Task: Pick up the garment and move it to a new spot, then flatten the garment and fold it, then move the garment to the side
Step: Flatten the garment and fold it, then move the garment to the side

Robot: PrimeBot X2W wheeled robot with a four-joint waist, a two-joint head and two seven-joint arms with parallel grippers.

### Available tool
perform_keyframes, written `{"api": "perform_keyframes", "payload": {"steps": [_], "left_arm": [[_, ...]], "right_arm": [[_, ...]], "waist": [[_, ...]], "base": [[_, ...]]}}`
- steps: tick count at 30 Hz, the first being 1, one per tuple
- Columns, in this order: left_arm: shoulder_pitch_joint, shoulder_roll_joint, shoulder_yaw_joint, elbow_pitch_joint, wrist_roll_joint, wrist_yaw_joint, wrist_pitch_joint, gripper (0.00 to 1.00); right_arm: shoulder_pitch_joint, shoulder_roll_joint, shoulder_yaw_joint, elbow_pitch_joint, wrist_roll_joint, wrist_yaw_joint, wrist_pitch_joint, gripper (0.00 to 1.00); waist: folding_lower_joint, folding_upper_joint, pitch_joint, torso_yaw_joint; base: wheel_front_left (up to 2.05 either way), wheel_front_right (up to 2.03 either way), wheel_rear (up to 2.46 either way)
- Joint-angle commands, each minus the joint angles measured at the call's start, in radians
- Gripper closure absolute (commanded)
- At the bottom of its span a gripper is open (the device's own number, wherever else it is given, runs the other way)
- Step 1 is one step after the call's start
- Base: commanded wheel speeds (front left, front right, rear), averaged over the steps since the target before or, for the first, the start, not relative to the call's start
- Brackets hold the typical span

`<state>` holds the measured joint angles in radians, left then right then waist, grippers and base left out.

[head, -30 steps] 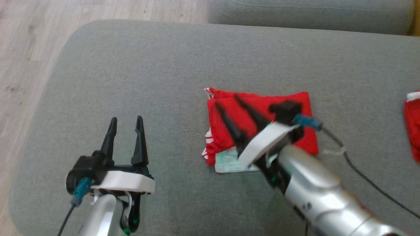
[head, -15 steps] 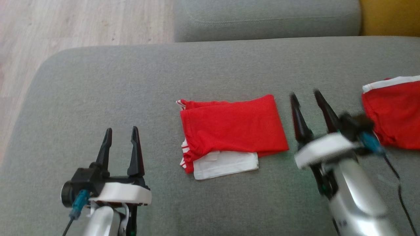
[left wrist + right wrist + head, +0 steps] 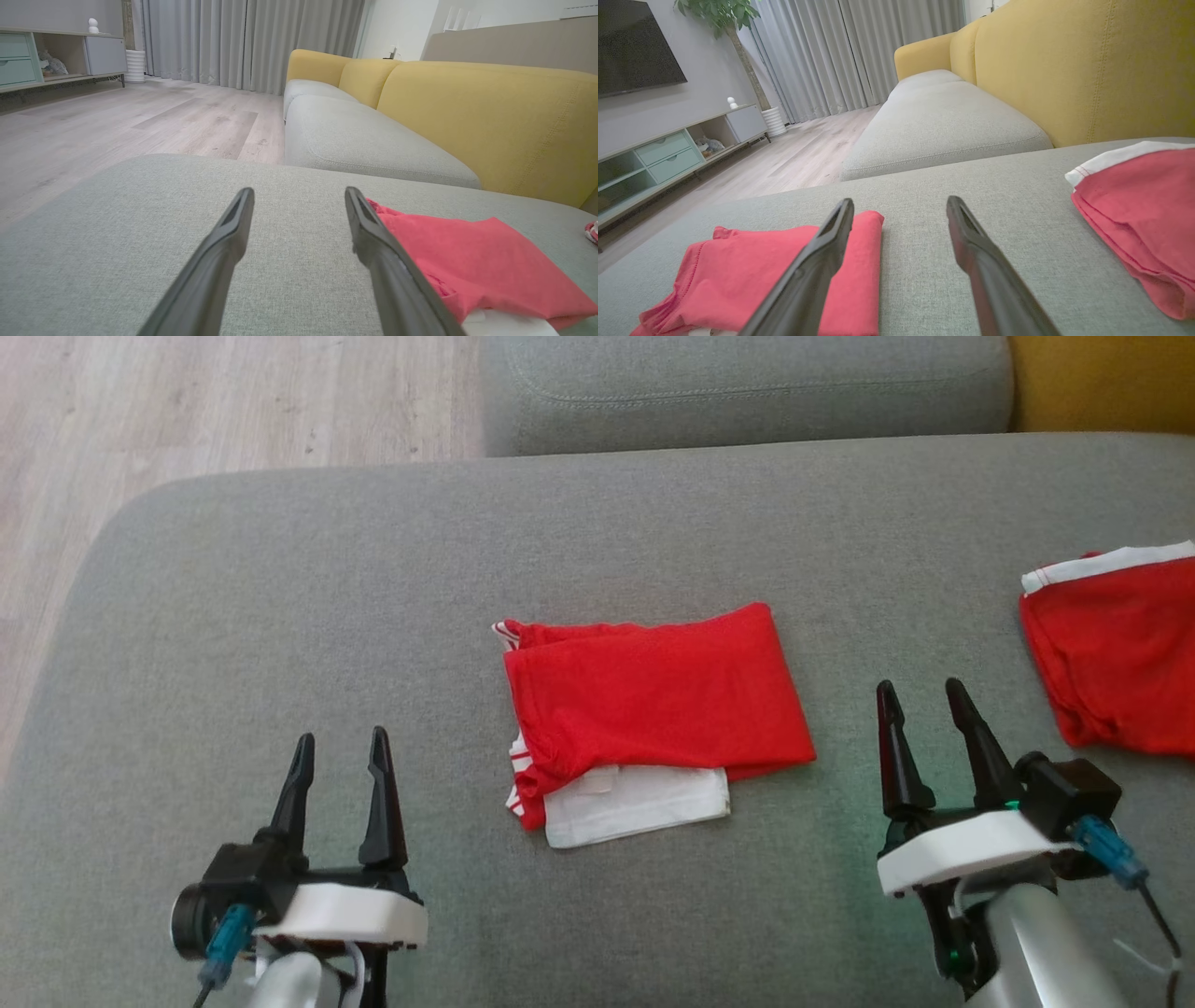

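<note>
Nearest the head camera, the left claw [image 3: 341, 735] and right claw [image 3: 919, 684] hover over the grey cushion [image 3: 280, 616], both spread and empty. The folded red garment [image 3: 653, 709] lies flat between them, with white cloth showing at its near edge. Further right lies a second red garment [image 3: 1120, 663] with white trim. Beyond, the right wrist view takes in a yellow sofa back [image 3: 1064, 70], curtains [image 3: 831, 56] and a television [image 3: 630, 46].

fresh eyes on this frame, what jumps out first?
The folded red garment lies in the middle of the grey cushion, with white fabric peeking out at its near edge. The left gripper and right gripper sit open and empty on either side of it. A second red garment lies at the cushion's right edge.
</note>
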<state>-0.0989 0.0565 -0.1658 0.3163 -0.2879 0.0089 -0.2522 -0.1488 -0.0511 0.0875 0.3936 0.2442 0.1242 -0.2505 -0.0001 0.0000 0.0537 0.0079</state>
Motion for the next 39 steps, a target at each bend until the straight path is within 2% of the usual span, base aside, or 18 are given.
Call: {"api": "perform_keyframes", "payload": {"steps": [1,7,11,18,27,28,29,30,34,39], "left_arm": [[-0.041,0.000,0.032,-0.032,0.011,-0.001,-0.010,0.00],[-0.069,-0.003,0.020,-0.043,0.015,-0.012,-0.010,0.00],[-0.087,-0.004,0.012,-0.039,0.015,-0.017,-0.010,0.00],[-0.123,-0.005,0.002,-0.023,0.015,-0.029,-0.010,0.00],[-0.135,-0.006,-0.005,-0.020,-0.003,-0.022,-0.010,0.00],[-0.135,-0.006,-0.006,-0.020,-0.005,-0.021,-0.010,0.00],[-0.135,-0.006,-0.006,-0.020,-0.005,-0.020,-0.010,0.00],[-0.134,-0.006,-0.004,-0.020,-0.005,-0.017,-0.010,0.00],[-0.130,-0.006,0.000,-0.013,0.003,-0.020,-0.010,0.00],[-0.125,-0.006,0.003,-0.018,0.006,-0.021,-0.010,0.00]], "right_arm": [[-0.029,0.001,0.023,-0.039,-0.007,0.007,-0.004,0.00],[-0.044,0.001,0.012,-0.061,-0.001,0.007,0.026,0.00],[-0.099,0.001,0.018,-0.027,-0.014,0.007,0.080,0.00],[-0.215,0.001,0.028,0.166,0.008,0.007,0.191,0.00],[-0.275,0.001,0.073,0.373,0.024,0.007,0.270,0.00],[-0.280,0.001,0.081,0.389,0.028,0.007,0.272,0.03],[-0.285,0.001,0.086,0.400,0.031,0.007,0.269,0.66],[-0.296,0.001,0.097,0.417,0.031,0.007,0.253,1.00],[-0.318,0.001,0.106,0.432,-0.005,0.007,0.201,1.00],[-0.337,0.001,0.116,0.402,-0.104,0.007,0.152,1.00]], "waist": [[0.0001,0.0000,0.004,0.004],[0.0001,0.0000,0.058,0.036],[0.0001,0.0000,0.106,0.063],[0.0001,0.0000,0.148,0.117],[0.0001,0.0000,0.150,0.151],[0.0001,0.0000,0.151,0.153],[0.0001,0.0000,0.150,0.153],[0.0001,0.0000,0.147,0.148],[0.0001,0.0000,0.131,0.121],[0.0001,0.0000,0.101,0.064]], "base": [[0.00,0.00,0.00],[0.00,0.00,0.00],[0.00,0.00,0.00],[0.00,0.00,0.00],[0.00,0.00,0.00],[0.00,0.00,0.00],[0.00,0.00,0.00],[0.00,0.00,0.00],[0.00,0.00,0.00],[0.00,0.00,0.00]]}}
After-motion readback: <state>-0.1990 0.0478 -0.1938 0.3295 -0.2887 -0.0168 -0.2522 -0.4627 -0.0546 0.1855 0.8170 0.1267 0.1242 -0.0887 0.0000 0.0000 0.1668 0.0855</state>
